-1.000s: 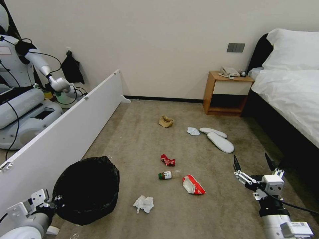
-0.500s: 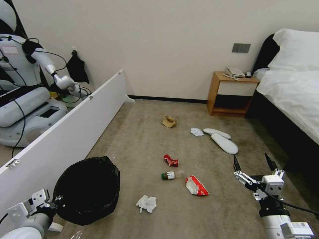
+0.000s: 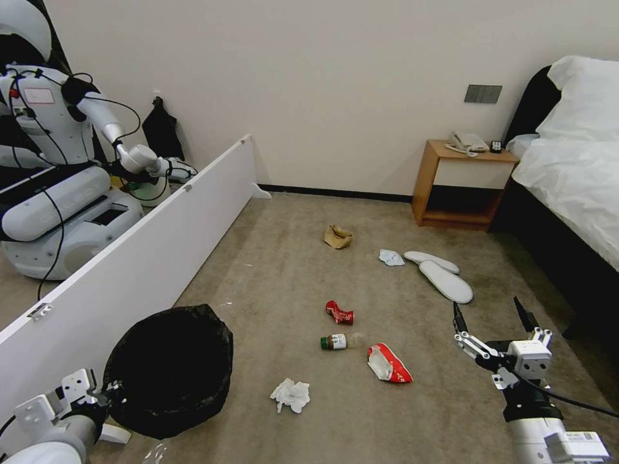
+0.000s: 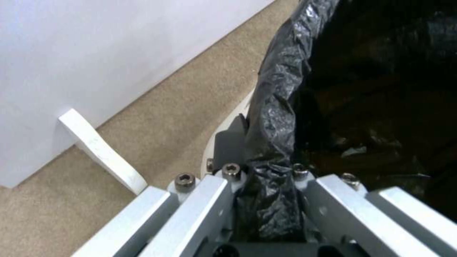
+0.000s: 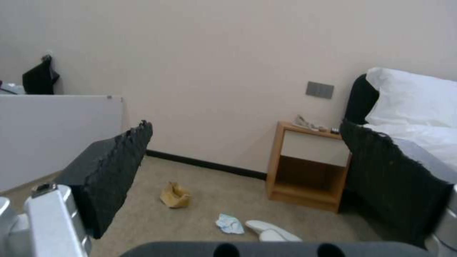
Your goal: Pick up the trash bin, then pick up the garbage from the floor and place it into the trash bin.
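While my left gripper stays pinched shut on bag-lined rim of trash bin, bin hangs at my left side beside white panel. My right gripper held above floor, fingers spread wide, nothing between. Snack packet just left of right gripper; bottle, red can, tissue farther left. Slippers, second tissue, paper bag well ahead, toward nightstand.
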{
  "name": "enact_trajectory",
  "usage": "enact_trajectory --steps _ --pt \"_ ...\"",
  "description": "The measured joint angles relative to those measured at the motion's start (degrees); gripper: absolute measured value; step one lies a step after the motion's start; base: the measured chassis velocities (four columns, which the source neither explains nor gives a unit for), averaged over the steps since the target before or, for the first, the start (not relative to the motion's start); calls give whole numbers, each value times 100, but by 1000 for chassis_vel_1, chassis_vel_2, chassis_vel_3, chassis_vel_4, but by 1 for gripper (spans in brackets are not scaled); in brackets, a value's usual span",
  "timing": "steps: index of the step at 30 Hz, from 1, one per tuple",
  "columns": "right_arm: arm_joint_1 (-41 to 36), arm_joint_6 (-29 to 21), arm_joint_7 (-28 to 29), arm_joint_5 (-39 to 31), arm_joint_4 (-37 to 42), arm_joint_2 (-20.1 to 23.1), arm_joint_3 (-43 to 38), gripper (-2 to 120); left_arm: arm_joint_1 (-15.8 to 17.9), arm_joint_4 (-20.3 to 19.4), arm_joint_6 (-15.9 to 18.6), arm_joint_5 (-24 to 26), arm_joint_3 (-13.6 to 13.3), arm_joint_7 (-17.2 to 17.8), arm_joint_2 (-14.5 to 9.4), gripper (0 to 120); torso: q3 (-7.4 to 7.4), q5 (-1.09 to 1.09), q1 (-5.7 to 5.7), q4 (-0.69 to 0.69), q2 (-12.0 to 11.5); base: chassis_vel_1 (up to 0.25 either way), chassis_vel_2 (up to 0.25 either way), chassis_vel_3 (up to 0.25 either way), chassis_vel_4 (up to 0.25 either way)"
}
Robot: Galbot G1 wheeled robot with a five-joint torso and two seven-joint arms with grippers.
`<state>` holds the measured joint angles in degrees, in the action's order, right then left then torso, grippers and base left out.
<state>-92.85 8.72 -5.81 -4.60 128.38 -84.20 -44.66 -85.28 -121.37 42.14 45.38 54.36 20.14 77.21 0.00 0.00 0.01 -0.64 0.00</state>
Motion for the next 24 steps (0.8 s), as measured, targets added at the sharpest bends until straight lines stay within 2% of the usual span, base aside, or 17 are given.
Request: enact_trajectory --steps 24 --pt "56 5 -40 -14 -87 9 16 100 20 33 0 -5 12 -13 6 2 0 0 0 0 0 0 0 0 0"
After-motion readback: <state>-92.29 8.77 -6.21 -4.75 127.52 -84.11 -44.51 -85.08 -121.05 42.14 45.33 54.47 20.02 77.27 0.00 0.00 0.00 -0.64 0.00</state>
